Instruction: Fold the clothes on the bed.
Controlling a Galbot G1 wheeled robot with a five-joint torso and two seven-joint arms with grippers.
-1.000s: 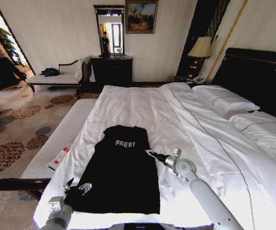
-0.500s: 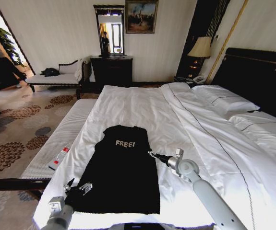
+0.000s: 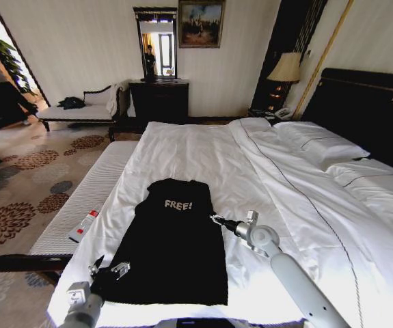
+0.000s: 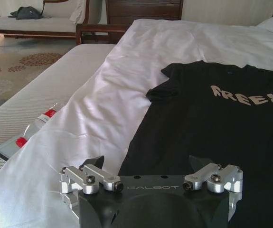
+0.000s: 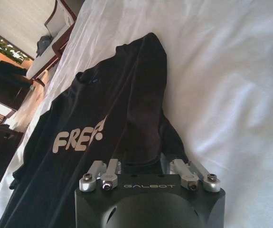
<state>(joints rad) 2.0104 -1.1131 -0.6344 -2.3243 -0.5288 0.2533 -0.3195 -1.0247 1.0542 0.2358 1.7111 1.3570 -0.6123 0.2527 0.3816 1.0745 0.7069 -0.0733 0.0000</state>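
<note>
The clothes are one black T-shirt [image 3: 172, 246] with white "FREE!" lettering, spread flat on the bed [image 3: 196, 147] near its foot, collar toward the far side. My left gripper [image 3: 107, 266] hovers open at the shirt's near left hem corner; in the left wrist view the left gripper [image 4: 146, 161] has its fingers spread just above the T-shirt [image 4: 212, 128] edge. My right gripper [image 3: 214, 219] sits at the shirt's right edge, below the lettering. In the right wrist view the right gripper [image 5: 143, 162] is drawn in on bunched sleeve fabric of the T-shirt [image 5: 103, 114].
A padded bench [image 3: 80, 198] runs along the bed's left side with a clear plastic bottle with a red cap and label [image 3: 85, 224] on it. White pillows [image 3: 319, 147] and a dark headboard [image 3: 367, 109] are at the right. A chaise [image 3: 80, 111] stands at the far wall.
The right gripper shifted a little along the shirt's right edge and back. The left gripper stayed about where it was. The shirt lies as before.
</note>
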